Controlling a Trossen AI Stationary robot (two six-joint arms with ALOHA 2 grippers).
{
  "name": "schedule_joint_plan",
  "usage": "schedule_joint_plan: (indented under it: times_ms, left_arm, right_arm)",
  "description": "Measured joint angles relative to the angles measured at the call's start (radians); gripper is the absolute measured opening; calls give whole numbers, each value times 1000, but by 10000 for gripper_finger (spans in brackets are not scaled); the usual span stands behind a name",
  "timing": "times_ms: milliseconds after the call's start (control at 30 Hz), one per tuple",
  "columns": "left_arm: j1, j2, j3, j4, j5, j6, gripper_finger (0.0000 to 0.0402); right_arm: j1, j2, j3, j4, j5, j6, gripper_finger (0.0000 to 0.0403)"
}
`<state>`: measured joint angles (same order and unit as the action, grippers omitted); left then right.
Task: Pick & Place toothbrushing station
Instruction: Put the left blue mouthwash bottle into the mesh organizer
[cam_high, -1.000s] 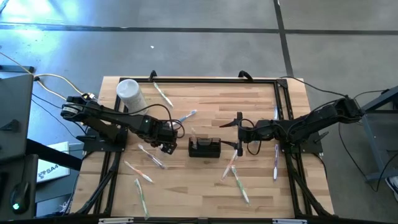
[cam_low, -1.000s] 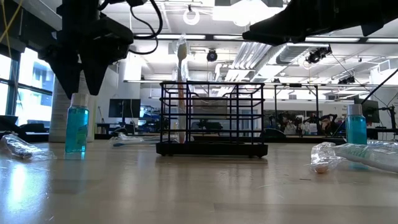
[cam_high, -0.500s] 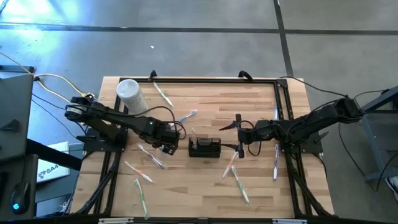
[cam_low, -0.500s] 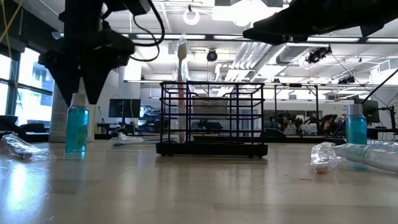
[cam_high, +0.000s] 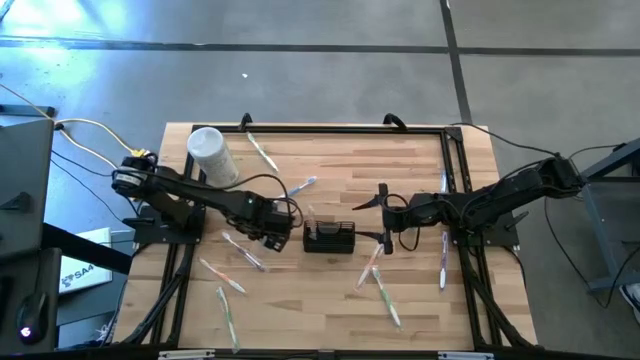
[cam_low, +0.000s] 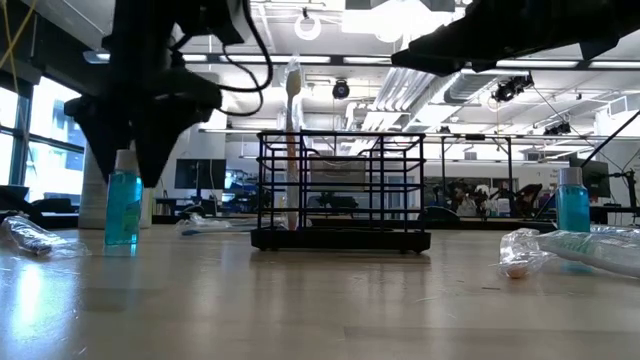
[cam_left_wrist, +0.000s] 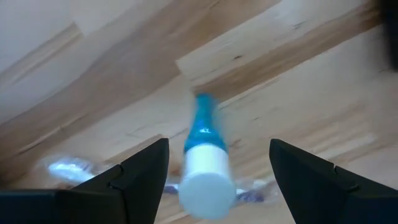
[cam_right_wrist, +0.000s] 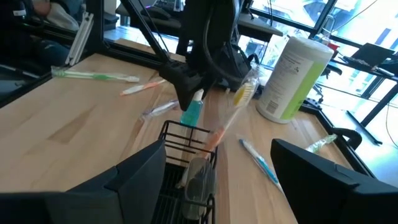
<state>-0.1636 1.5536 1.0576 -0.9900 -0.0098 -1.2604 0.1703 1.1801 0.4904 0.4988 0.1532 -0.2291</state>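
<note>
The toothbrushing station is a black wire rack standing on its base at the table's middle, seen again in the low view with a toothbrush upright in it. Just left of it my left gripper points down, open, over a small blue bottle with a white cap. Its fingers stand on either side of the cap without touching it. My right gripper waits level and open on the rack's right side.
A white cylindrical container stands at the far left. Several wrapped toothbrushes lie about, some near the front left and some right of the rack. A second blue bottle stands to the right, behind a wrapped brush.
My left gripper has sunk toward the blue bottle, still open, so its fingers now flank the bottle's cap. The bottle and the rack have not moved.
</note>
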Motion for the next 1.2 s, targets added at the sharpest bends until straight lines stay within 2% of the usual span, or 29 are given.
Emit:
schedule_joint_plan:
  times_ms: [400,567,867,1100,1200]
  left_arm:
    - [0,17,-1,3,-1,0,264]
    - [0,23,-2,3,-2,-1,214]
    - [1,22,-1,-5,-1,6,87]
    - [1,22,-1,-5,4,70,88]
    - [1,22,3,-13,37,164,88]
  right_arm:
    - [0,0,0,0,0,18,283]
    - [0,0,0,0,0,19,283]
    - [0,0,0,0,0,19,283]
    - [0,0,0,0,0,19,283]
    - [0,0,0,0,0,19,283]
